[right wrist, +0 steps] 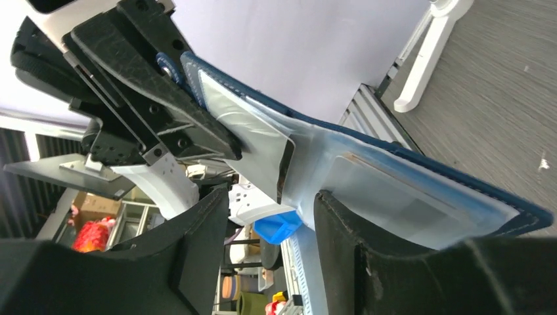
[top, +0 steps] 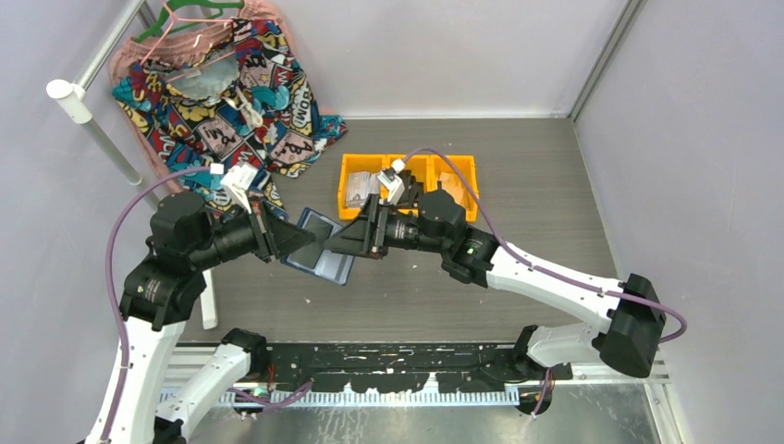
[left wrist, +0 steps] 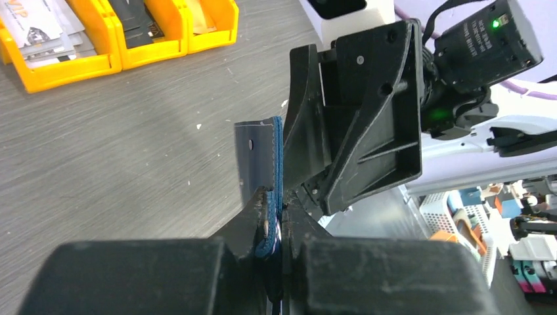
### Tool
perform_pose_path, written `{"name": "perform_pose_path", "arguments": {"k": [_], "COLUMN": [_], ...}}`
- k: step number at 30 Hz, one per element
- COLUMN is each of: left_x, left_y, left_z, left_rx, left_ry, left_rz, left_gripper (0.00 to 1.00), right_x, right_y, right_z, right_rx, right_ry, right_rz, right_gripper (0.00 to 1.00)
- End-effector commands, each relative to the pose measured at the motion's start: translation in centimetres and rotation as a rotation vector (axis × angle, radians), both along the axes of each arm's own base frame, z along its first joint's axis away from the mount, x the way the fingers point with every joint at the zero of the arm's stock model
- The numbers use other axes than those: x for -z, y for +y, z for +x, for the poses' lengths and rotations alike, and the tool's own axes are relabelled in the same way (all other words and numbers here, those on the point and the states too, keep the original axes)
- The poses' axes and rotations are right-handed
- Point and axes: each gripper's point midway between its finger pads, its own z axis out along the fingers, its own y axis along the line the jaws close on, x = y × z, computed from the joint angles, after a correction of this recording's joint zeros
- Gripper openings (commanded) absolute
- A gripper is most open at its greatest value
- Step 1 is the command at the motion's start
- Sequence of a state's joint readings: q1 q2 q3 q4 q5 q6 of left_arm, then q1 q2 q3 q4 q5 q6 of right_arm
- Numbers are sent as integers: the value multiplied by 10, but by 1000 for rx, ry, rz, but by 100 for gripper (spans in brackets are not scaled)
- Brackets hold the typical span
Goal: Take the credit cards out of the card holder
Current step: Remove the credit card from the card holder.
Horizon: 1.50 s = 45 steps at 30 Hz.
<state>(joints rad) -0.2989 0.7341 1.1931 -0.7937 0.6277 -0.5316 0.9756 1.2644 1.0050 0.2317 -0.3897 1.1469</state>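
The card holder (top: pixel 319 248) is a navy-blue wallet held open above the table between the two arms. My left gripper (top: pixel 298 242) is shut on one edge of it; the left wrist view shows the blue stitched edge (left wrist: pixel 276 164) pinched between the closed jaws (left wrist: pixel 284 226). My right gripper (top: pixel 349 242) is open at the wallet's other side. In the right wrist view its jaws (right wrist: pixel 269 200) stand apart under the pale blue inside (right wrist: pixel 394 190), and one finger (right wrist: pixel 368 262) rests against it. A pale card shape (right wrist: pixel 420 203) shows behind a clear pocket.
Three yellow bins (top: pixel 351 165) stand behind the grippers, holding a grey papery stack (left wrist: pixel 46 33), black items (left wrist: pixel 134 23) and a flat tan piece (left wrist: pixel 205 23). A patterned garment (top: pixel 222 92) hangs on a white rack (top: pixel 92 120) at the back left.
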Motion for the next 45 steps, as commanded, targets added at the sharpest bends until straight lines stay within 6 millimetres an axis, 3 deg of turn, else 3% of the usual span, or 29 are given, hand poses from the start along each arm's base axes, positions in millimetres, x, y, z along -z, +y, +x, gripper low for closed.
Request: {"name": "perform_pose_path", "arguments": {"k": [1, 7, 15, 19, 24, 27, 36, 37, 40, 45], "left_x": [-36, -44, -52, -53, -56, -59, -67, -67, -68, -68], "left_y": [-8, -16, -24, -26, -28, -27, -21, -21, -20, -20], "left_z": [-2, -9, -17, -19, -23, -23, -15, -14, -14, -15], "left_rx": [19, 71, 142, 167, 202, 203, 144, 141, 137, 137], "left_ry": [-75, -31, 28, 55, 101, 116, 119, 122, 133, 138], "left_rz": [-119, -177, -245, -267, -303, -315, -332, -333, -340, -341], "left_gripper": [0, 0, 0, 7, 22, 22, 0, 0, 0, 0], "right_x": [-50, -51, -76, -80, -88, -90, -100, -101, -101, -106], "right_y": [-5, -1, -4, -13, -25, -30, -41, -43, -43, -40], "right_z": [-11, -10, -21, -24, -29, -33, -42, -44, -45, -39], "right_rx": [-32, -42, -113, -106, -94, -98, -100, -101, -97, -75], "right_ry": [-63, -64, -72, -70, -90, -98, -137, -142, -151, -159], "right_rz": [177, 213, 378, 430, 482, 493, 529, 530, 523, 545], "right_gripper": [56, 54, 46, 33, 23, 20, 19, 21, 37, 40]}}
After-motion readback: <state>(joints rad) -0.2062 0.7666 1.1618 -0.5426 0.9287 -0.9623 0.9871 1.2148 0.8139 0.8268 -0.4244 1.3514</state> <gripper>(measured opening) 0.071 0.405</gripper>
